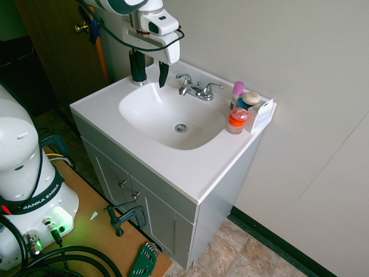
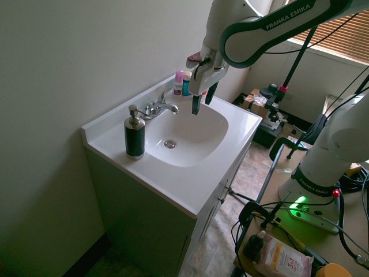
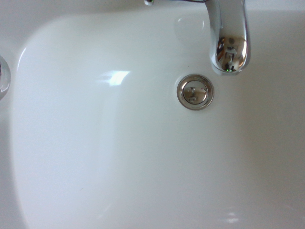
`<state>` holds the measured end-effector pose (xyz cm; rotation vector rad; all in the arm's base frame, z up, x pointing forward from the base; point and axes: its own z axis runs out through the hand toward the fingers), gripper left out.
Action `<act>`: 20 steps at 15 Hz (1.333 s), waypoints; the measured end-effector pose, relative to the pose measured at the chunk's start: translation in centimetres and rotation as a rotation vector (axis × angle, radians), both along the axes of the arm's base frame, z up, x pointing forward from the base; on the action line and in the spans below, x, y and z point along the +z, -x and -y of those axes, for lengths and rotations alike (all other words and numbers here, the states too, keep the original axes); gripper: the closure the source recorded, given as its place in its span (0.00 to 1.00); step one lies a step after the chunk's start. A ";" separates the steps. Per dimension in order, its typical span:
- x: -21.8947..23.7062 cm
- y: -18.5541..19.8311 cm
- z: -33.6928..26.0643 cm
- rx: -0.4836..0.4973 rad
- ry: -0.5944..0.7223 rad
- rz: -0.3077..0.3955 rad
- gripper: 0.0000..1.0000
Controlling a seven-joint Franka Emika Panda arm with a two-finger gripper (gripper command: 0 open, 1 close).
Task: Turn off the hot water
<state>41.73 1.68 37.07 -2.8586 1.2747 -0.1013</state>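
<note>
White counter (image 1: 190,173) ran back to a pale wall (image 1: 300,69), with the basin (image 1: 153,115) sunk in its middle. Soap dispenser (image 2: 135,137) at one end and toiletries (image 1: 239,109) grouped at the other seemed set aside to keep the faucet reachable. I saw two chrome handles at the back, flanking the spout (image 3: 230,47); the hot one was probably the lever handle (image 1: 187,79) on the dispenser's side, though no marking confirmed it.

Over the basin hung the gripper (image 2: 203,101), fingers parted and pointing down, holding nothing, perhaps to line up before reaching the lever. No stream showed below the spout, but I couldn't tell whether the valve was closed. The hollow bowl gave the fingers room; nearer the handle, the spout, dispenser and raised back edge looked likely to crowd a turning push, so a careful sideways approach seemed wise.
</note>
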 end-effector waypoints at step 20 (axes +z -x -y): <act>-7.3 -14.5 -3.3 -0.019 0.351 0.248 0.00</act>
